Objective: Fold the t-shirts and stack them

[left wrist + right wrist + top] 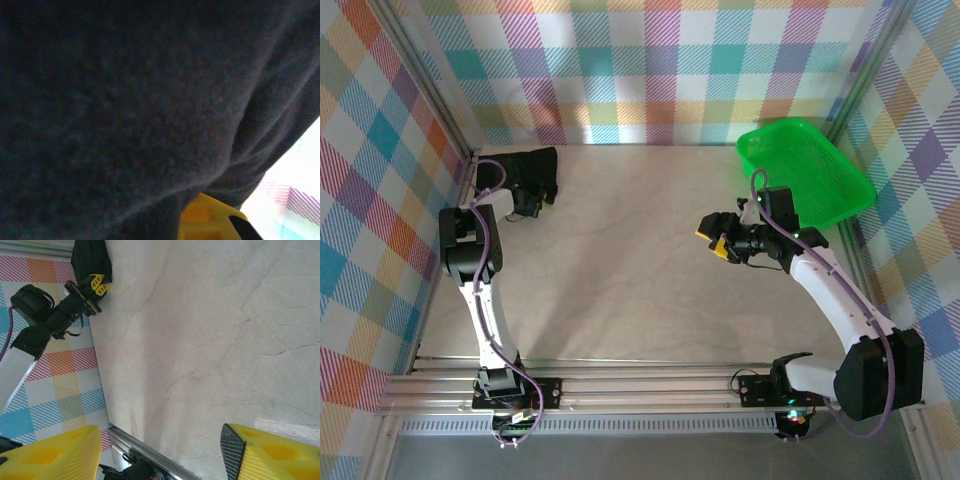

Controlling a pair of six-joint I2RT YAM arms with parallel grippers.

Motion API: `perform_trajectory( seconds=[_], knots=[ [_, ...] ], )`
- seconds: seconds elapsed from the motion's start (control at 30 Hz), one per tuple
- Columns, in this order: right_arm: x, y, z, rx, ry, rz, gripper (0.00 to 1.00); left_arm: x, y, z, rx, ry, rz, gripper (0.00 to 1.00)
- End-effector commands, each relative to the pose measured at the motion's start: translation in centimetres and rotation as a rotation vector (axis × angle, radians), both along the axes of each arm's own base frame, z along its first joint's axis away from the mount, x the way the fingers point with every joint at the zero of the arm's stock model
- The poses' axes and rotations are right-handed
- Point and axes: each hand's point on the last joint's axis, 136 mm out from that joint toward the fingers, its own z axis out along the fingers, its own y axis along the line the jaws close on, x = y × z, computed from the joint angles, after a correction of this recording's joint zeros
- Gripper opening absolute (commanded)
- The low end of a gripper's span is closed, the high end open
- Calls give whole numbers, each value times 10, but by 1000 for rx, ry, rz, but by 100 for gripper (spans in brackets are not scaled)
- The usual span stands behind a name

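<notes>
A pale tabletop (620, 260) walled in by bright plaid cloth is seen from above. At its far left corner, a black t-shirt (532, 165) is folded into a compact dark rectangle, close to the wall. It is pinched by the left end effector (98, 284), whose yellow fingers are closed tight on the cloth. In the left wrist view, dark folds are pressed right up to the lens. The grip has the folded shirt at the corner and is about to let go. Whether the cloth rests on the tabletop or hangs cannot be told.

The right end effector (713, 240) is held above the right middle of the tabletop, jaws parted and nothing between them. An empty green mesh basket (800, 165) is set at the far right, well apart from the shirt. The shirt has already been folded.
</notes>
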Motion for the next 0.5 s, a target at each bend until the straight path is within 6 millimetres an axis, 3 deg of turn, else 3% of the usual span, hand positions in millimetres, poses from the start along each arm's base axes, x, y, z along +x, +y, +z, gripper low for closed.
perform_trajectory(
  seconds=[0.0, 0.13, 0.3, 0.33, 0.4, 0.47],
  knots=[
    [6, 5, 18, 26, -55, 29, 65, -17, 13, -20, 51, 117, -93, 0],
    [8, 7, 21, 38, -66, 39, 65, -17, 30, -19, 81, 123, -92, 0],
    [12, 12, 34, 77, -122, 63, 65, -10, 31, -2, 89, 83, -116, 0],
    [13, 13, 37, 85, -136, 67, 65, -10, 30, 5, 88, 72, -114, 8],
    [16, 13, 47, 90, -180, 56, 67, -9, 24, 28, 85, 32, -110, 47],
    [21, 11, 60, 96, -235, 33, 68, -12, 14, 57, 106, -9, -124, 73]
  ],
)
